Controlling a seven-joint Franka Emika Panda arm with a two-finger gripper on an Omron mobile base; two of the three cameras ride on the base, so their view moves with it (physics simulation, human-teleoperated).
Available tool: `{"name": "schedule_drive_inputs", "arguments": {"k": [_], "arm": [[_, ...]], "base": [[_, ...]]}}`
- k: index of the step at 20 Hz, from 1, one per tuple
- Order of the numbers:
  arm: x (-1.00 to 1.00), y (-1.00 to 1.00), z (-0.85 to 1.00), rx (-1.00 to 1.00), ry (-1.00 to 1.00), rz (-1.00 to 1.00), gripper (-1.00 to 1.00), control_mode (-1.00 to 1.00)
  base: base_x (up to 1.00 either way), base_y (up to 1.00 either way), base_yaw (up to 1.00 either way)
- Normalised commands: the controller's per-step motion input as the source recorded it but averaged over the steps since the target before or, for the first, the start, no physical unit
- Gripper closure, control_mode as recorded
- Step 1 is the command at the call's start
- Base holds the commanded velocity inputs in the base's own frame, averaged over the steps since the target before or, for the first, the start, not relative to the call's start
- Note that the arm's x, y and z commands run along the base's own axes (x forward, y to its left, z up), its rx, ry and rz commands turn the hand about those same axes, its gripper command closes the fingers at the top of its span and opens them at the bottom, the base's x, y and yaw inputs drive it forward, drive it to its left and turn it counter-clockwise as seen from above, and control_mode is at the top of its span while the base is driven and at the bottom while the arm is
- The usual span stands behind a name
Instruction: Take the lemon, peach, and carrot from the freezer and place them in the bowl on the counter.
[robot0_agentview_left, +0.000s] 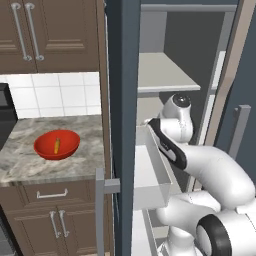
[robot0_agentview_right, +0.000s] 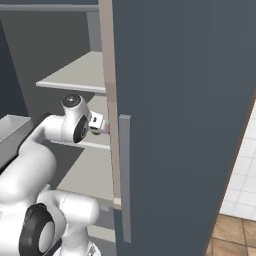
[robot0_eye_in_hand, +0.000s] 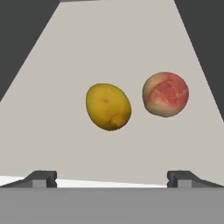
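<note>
In the hand view the lemon (robot0_eye_in_hand: 108, 106) lies at the centre of a pale grey freezer shelf (robot0_eye_in_hand: 65, 131), with the peach (robot0_eye_in_hand: 165, 94) near it, up and to the right, not touching. The gripper (robot0_eye_in_hand: 112, 179) stands wide apart at the bottom edge, clamped on nothing. In the left base view the carrot (robot0_agentview_left: 57, 145) lies in the red bowl (robot0_agentview_left: 70, 145) on the counter (robot0_agentview_left: 30, 162), centre left, beside the freezer (robot0_agentview_left: 125, 75).

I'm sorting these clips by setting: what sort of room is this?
A rendered home kitchen, it seems: brown wooden cabinets over a marble-look counter with white wall tiles, a red bowl, and a tall open freezer with grey shelves holding a lemon and a peach.
</note>
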Motion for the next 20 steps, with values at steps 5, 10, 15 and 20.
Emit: {"name": "schedule_drive_inputs", "arguments": {"k": [5,10,15,20], "arm": [[0.13,0.00,-0.26,0.00,0.00,0.00,-1.00,-1.00],[0.14,0.04,-0.29,0.00,0.00,0.00,-1.00,-1.00],[0.18,0.08,-0.05,0.00,0.00,0.00,-1.00,-1.00],[0.27,0.03,0.00,0.00,0.00,0.00,-1.00,-1.00]], "base": [[0.00,0.00,0.00],[0.00,0.00,0.00],[0.00,0.00,0.00],[0.00,0.00,0.00]]}}
